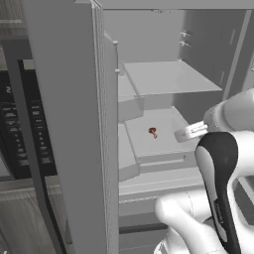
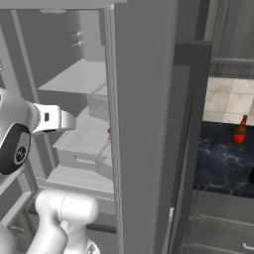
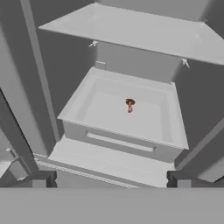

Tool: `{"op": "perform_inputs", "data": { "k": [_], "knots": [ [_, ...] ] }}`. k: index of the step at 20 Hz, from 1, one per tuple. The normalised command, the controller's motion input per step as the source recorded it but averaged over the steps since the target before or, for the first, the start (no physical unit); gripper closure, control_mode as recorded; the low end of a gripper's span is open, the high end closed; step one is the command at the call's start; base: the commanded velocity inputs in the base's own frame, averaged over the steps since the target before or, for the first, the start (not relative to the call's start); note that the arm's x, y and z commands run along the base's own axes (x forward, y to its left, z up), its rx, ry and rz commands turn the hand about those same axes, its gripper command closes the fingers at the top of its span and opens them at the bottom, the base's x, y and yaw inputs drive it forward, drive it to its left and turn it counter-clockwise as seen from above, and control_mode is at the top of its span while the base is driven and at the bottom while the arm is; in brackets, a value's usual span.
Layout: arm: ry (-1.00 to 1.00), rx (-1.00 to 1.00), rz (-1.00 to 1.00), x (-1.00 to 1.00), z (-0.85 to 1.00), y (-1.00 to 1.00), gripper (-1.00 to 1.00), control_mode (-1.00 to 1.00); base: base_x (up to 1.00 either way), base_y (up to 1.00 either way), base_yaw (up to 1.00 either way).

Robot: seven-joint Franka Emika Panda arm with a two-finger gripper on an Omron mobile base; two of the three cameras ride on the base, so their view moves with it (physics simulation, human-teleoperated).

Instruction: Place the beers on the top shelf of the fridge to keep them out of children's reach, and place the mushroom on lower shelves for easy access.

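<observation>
The right base view carries something the other two lack: on the dark counter at the right of the frame, past the fridge's open door, the brown beer bottle with its red label and cap stands upright, well apart from the fridge. At the far right edge a dark sliver may be the second bottle, but it is too cut off to tell. In that same view the mushroom is barely a red speck at the door's edge, mid-frame, while the left base view shows the mushroom plainly at the centre of the frame, lying on the lower shelf, the one edged by a shallow drawer front. Above it in the upper middle sits the top shelf, a plain pale slab with nothing on it. The left base view also shows, at the left edge, the black microwave with its keypad, behind the open door. In the hand view the mushroom lies near the middle of the shallow tray-like shelf, touching no wall, its drawer front and bar handle just below. The gripper has its two dark tips spread wide at the bottom of that frame, holding nothing, clear of the shelf.
</observation>
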Motion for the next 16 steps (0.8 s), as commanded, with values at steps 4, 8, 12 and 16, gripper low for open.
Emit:
{"op": "perform_inputs", "data": {
  "k": [4, 8, 12, 16],
  "knots": [
    [0.0, -0.01, 0.0, -0.17, 0.0, 0.0, -1.0, 1.0, -0.7, 0.0, 0.01],
    [0.0, 0.0, 0.0, 0.0, 0.0, 0.0, -1.0, 1.0, -1.0, 0.0, 0.0],
    [0.0, 0.0, 0.0, 0.0, 0.0, 0.0, -1.0, 1.0, -1.0, -0.1, 0.0],
    [0.0, 0.0, 0.0, 0.0, 0.0, 0.0, -1.0, 1.0, -0.96, -0.66, -0.12]
  ]
}}
